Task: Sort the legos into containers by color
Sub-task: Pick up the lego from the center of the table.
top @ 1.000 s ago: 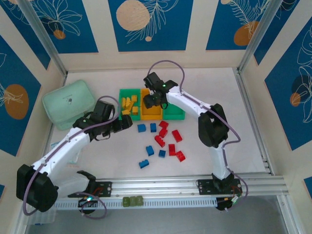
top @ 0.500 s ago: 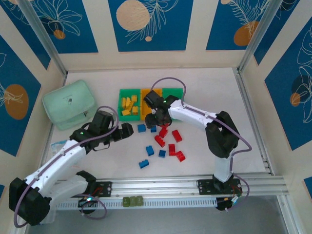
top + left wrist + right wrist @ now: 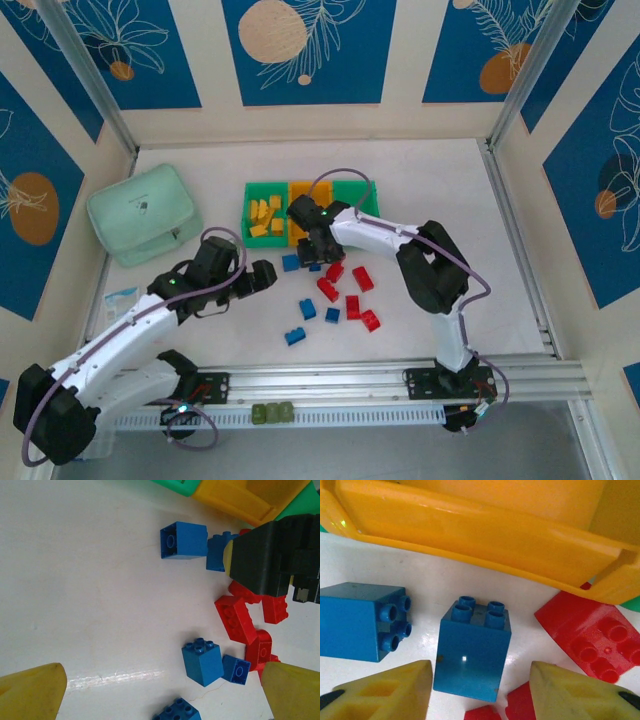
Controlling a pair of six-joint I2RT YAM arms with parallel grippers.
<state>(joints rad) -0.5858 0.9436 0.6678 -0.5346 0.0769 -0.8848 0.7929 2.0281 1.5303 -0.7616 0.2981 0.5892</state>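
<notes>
1. Bins (image 3: 262, 186): three joined in a row toward 12 o'clock on the surface (image 3: 430, 180), green, orange, green; yellow bricks (image 3: 265, 215) lie in the green bin at the 9 o'clock end
2. Red bricks (image 3: 352, 305) and blue bricks (image 3: 307, 308) lie scattered on the surface at 6 o'clock from the bins, all outside them
3. Right pincer (image 3: 313, 250) sits low, just at 6 o'clock of the orange bin (image 3: 470, 525); in its wrist view the yellow fingertips (image 3: 385, 690) flank an upright blue brick (image 3: 472, 650), studs up
4. Its opening is narrow: one fingertip meets the upright blue brick's side, a gap shows at the other, so the brick is not clamped and rests on the surface
5. A second blue brick (image 3: 360, 627) lies on its side at 9 o'clock of the upright one, and a red brick (image 3: 590, 630) lies at 3 o'clock
6. Left pincer (image 3: 265, 275) is spread wide and holds nothing, at 8 o'clock from the right pincer, over bare surface near the loose bricks
7. A pale mint box (image 3: 140, 212) sits at 10 o'clock on the surface; small olive blocks (image 3: 272, 411) rest on the rail at 6 o'clock
</notes>
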